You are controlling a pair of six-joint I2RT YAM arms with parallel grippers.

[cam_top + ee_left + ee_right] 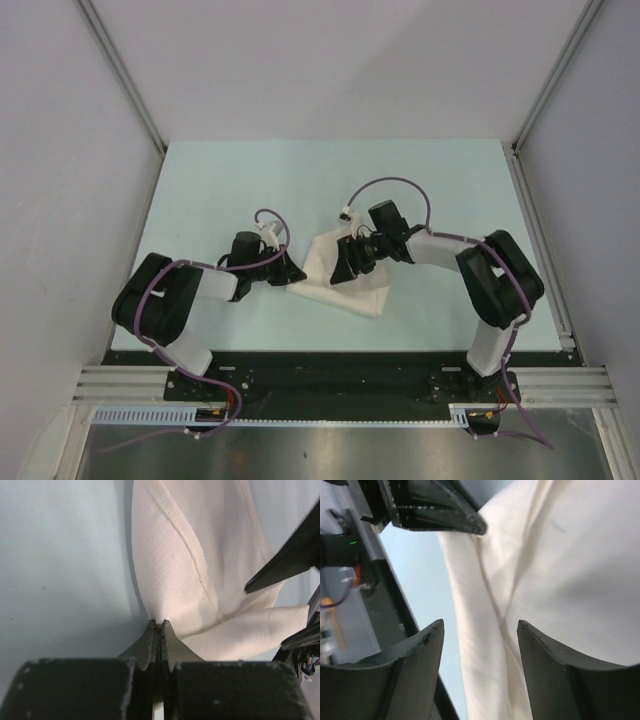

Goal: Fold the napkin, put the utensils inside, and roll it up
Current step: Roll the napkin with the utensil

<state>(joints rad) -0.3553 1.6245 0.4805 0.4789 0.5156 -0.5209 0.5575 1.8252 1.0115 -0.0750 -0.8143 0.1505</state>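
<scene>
The white napkin (358,290) lies folded and bunched on the pale table between the two arms. My left gripper (293,272) is shut on the napkin's left corner, and the cloth (200,580) fans out from the pinched tips (159,625). My right gripper (347,266) hangs open just above the napkin (560,555), its fingers (420,650) on either side of a raised fold without pinching it. A dark finger of the right gripper (287,560) shows at the right of the left wrist view. The left gripper's tip (445,515) shows in the right wrist view. The utensils are out of view.
The pale green table (250,180) is bounded by white walls with metal rails (540,220) at the sides. A black base plate (330,375) with both arm mounts runs along the near edge.
</scene>
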